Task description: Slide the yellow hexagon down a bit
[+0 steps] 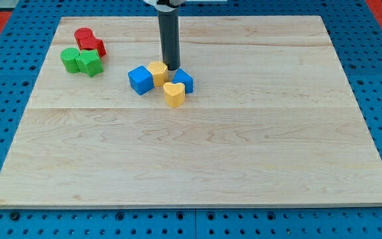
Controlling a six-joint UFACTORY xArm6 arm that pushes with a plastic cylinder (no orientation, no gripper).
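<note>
The yellow hexagon (158,72) lies on the wooden board (197,153) left of centre near the view's top. My tip (172,67) stands right beside it, at its upper right edge, seemingly touching. A blue cube (140,79) touches the hexagon's left side. A second blue block (183,80) lies just to the right, below my tip. A yellow heart-shaped block (174,94) lies just below the hexagon and the second blue block.
Two red blocks (89,41) and two green blocks (81,61) cluster at the board's upper left. A blue pegboard (12,119) surrounds the board.
</note>
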